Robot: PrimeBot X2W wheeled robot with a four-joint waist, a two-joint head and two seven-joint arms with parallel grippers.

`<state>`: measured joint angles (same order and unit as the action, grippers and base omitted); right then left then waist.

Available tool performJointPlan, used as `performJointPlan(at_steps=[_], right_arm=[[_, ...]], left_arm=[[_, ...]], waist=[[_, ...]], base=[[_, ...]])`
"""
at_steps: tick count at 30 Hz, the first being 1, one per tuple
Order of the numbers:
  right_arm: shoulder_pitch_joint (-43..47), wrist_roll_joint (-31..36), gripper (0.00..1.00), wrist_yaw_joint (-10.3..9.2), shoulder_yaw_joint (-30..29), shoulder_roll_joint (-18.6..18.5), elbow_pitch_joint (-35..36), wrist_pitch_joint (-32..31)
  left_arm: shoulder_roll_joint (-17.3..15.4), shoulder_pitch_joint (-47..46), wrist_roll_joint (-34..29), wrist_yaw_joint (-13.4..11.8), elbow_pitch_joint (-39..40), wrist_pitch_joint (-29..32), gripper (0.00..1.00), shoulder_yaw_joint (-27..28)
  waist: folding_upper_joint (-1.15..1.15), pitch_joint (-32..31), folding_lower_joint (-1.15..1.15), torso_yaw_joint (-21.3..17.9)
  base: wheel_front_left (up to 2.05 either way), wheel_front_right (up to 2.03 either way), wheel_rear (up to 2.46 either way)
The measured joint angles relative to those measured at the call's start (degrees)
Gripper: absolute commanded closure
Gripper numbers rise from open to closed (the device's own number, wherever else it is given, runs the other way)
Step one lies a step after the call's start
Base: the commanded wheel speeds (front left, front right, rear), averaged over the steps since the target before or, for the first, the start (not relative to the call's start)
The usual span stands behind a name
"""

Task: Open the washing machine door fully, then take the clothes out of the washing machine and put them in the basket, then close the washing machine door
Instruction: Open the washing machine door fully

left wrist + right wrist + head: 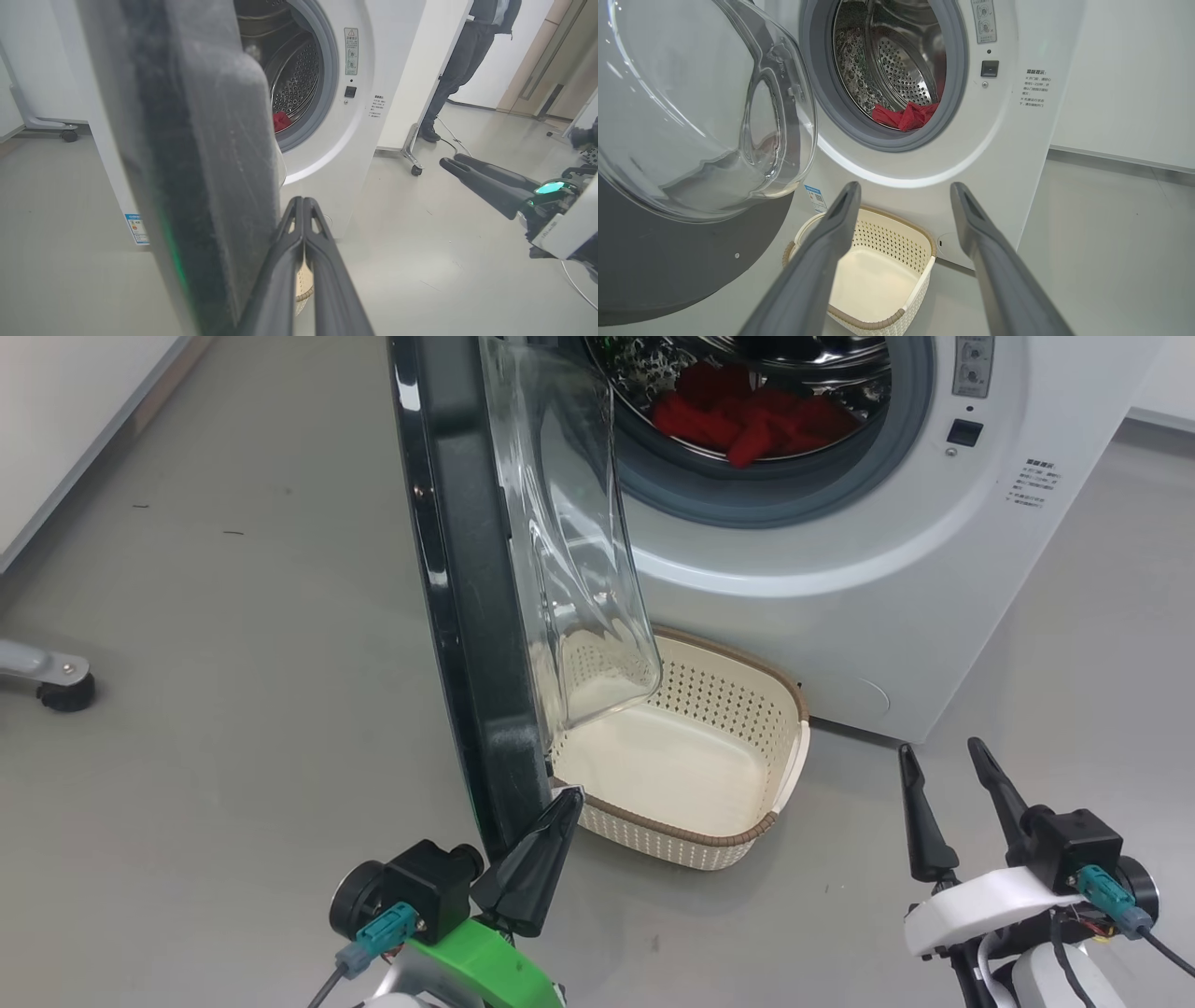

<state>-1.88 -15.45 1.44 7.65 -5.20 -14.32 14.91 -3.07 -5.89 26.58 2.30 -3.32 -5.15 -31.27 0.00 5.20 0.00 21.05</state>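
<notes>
Now poises left gripper [569, 798], fingers together, at the basket's [709, 695] near corner by the washing machine door [467, 616]; holds right gripper [939, 745] apart, empty, right of it.

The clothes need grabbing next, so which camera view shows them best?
Head view: the clothes spread as a broad red heap on the drum floor. The right wrist view gives a smaller bunch behind the gasket; the left wrist view, a red scrap beside the washing machine door.
</notes>
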Motion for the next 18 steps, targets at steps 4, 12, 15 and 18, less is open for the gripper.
performJointPlan(at_steps=[4, 12, 15, 18], right_arm=[[0.0, 0.0, 0.0, -0.01, -0.8, 0.0, 0.0, 0.0], [0.0, 0.6, 0.0, 0.01, -1.4, 0.2, 0.5, 0.0], [0.0, 1.0, 0.0, 0.26, -1.4, 0.3, 0.6, 0.0], [0.0, 1.0, 0.0, 0.48, -1.4, 0.4, 0.6, 0.0]], left_arm=[[0.2, 0.1, 0.1, -0.6, -0.3, -0.6, 1.0, 0.4], [0.1, 1.3, 0.4, -3.3, -1.5, -2.8, 1.0, 4.3], [-0.2, 1.8, 0.4, -4.4, -1.8, -3.6, 1.0, 5.9], [-0.8, 2.1, 0.4, -5.3, -2.0, -4.1, 1.0, 7.5]], waist=[[0.0, 0.0, 0.0, 0.9], [0.0, 0.2, 0.0, 3.1], [0.0, 0.4, 0.0, 3.4], [0.0, 0.4, 0.0, 3.6]], base=[[0.0, 0.0, 0.0], [0.0, 0.0, 0.0], [0.0, 0.0, 0.0], [0.0, 0.0, 0.0]])
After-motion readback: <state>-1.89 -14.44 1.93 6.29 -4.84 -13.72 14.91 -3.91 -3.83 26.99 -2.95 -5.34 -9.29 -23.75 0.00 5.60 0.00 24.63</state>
